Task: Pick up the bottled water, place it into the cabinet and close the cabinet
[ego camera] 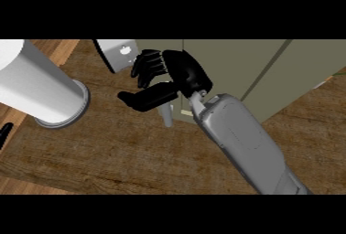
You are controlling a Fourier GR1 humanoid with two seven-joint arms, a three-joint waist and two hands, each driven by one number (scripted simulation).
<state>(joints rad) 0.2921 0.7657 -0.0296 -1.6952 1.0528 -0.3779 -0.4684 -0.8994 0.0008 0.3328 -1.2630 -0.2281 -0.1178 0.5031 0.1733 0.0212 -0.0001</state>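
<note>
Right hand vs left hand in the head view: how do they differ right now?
The right hand shows whole at upper centre, on its grey forearm, against the olive cabinet; the left hand is only a black sliver at the left edge, over the wooden counter. The right hand's fingers are curled; the left hand's pose cannot be told. Both are black.

Cabinet [270,73]: olive-green, flat doors with dark vertical seams, occupying upper right of view, standing on wooden table. Pale grey handle [166,114] pokes down near lower left corner of door. Light grey panel [120,54] shows at cabinet's left edge, angled. Bottled water not discernible.
</note>
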